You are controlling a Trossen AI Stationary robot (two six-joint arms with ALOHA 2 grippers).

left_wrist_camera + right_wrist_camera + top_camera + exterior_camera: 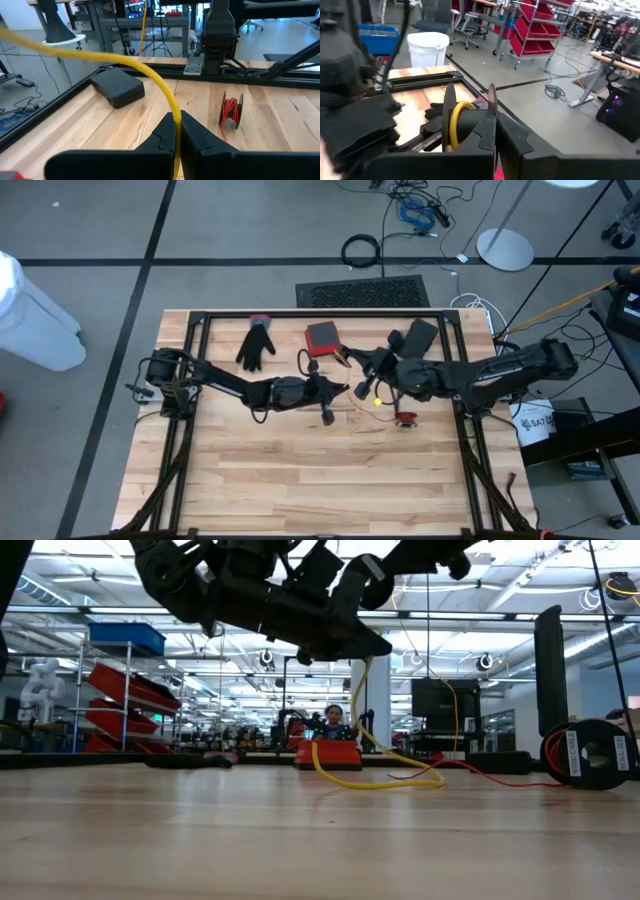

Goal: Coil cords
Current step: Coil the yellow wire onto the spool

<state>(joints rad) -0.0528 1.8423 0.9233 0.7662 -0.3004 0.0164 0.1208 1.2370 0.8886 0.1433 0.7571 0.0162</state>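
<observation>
The left gripper (176, 142) pinches the long yellow cable (150, 75) above mid-table; the right gripper (492, 132) clamps a flat spool (451, 120) carrying perhaps one yellow turn — coiling barely begun, most cable loose on the wooden table (300, 480).

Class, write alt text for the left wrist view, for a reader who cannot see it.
The left gripper is shut on a yellow cord that arcs up and away across the picture. Beyond it on the wooden table stand a small spool of red wire and a flat black box.
</observation>
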